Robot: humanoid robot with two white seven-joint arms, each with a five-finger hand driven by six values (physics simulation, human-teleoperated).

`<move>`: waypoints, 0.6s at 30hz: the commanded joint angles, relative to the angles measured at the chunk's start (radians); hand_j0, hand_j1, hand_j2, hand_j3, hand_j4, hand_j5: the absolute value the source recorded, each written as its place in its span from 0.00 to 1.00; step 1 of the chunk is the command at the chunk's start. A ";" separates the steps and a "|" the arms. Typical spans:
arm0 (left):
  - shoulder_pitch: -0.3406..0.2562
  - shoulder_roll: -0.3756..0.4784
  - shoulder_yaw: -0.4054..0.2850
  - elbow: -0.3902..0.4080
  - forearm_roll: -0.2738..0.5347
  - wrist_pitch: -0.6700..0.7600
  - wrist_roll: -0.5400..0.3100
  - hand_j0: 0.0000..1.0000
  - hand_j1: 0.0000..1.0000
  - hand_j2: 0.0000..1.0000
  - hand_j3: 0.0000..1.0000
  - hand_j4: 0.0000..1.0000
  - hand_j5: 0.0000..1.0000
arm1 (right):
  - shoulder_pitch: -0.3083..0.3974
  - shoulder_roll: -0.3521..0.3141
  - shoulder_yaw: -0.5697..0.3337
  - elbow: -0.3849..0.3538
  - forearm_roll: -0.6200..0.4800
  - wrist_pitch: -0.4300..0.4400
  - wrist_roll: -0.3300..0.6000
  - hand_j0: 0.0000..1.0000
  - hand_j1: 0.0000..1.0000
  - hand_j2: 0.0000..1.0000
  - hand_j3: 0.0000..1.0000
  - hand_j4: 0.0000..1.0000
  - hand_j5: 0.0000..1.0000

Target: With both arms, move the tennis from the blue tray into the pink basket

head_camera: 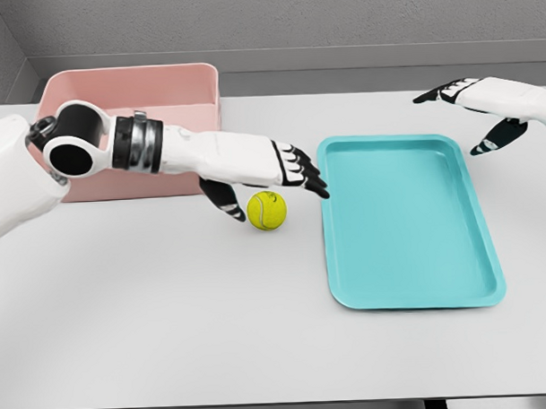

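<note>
A yellow-green tennis ball (266, 210) lies on the white table between the pink basket (130, 88) and the blue tray (408, 222), outside both. My left hand (274, 185) hovers just over the ball, fingers spread toward the tray's left rim and thumb hanging down at the ball's left side; it holds nothing. My right hand (472, 117) floats open above the tray's far right corner, fingers spread, thumb pointing down. The tray holds nothing. The left arm covers part of the basket's front wall.
The white table (170, 325) stretches wide in front of the ball and tray. A grey wall runs behind the basket. The table's front edge lies at the bottom of the view.
</note>
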 commanded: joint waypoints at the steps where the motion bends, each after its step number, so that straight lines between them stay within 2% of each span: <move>1: -0.002 0.000 -0.007 0.032 0.068 0.003 0.000 1.00 1.00 1.00 1.00 1.00 1.00 | 0.000 0.000 -0.002 0.000 -0.007 0.002 0.000 1.00 1.00 1.00 1.00 1.00 1.00; 4: -0.012 -0.011 -0.009 0.121 0.053 0.003 0.000 1.00 1.00 1.00 1.00 1.00 1.00 | -0.002 0.000 -0.002 -0.003 -0.007 0.002 0.000 1.00 1.00 1.00 1.00 1.00 1.00; 6: -0.009 -0.051 -0.010 0.142 -0.070 0.003 0.000 1.00 1.00 1.00 1.00 1.00 1.00 | -0.002 0.000 -0.002 -0.003 -0.007 0.002 0.000 1.00 1.00 1.00 1.00 1.00 1.00; 8: -0.006 -0.051 -0.015 0.145 -0.098 0.003 0.000 1.00 1.00 1.00 1.00 1.00 1.00 | -0.002 0.000 -0.002 -0.003 -0.007 0.002 0.000 1.00 1.00 1.00 1.00 1.00 1.00; 11: -0.009 -0.057 -0.044 0.154 -0.122 0.003 0.000 1.00 1.00 1.00 1.00 1.00 1.00 | -0.002 -0.002 -0.002 -0.003 -0.007 0.002 0.000 1.00 1.00 1.00 1.00 1.00 1.00; 16: -0.003 -0.114 -0.044 0.237 -0.144 0.003 0.000 1.00 1.00 1.00 1.00 1.00 1.00 | -0.002 0.000 -0.002 -0.003 -0.007 0.002 0.001 1.00 1.00 1.00 1.00 1.00 1.00; 18: -0.005 -0.120 -0.043 0.242 -0.142 0.003 0.000 1.00 1.00 1.00 1.00 1.00 1.00 | -0.002 0.000 -0.002 -0.003 -0.007 0.002 0.001 1.00 1.00 1.00 1.00 1.00 1.00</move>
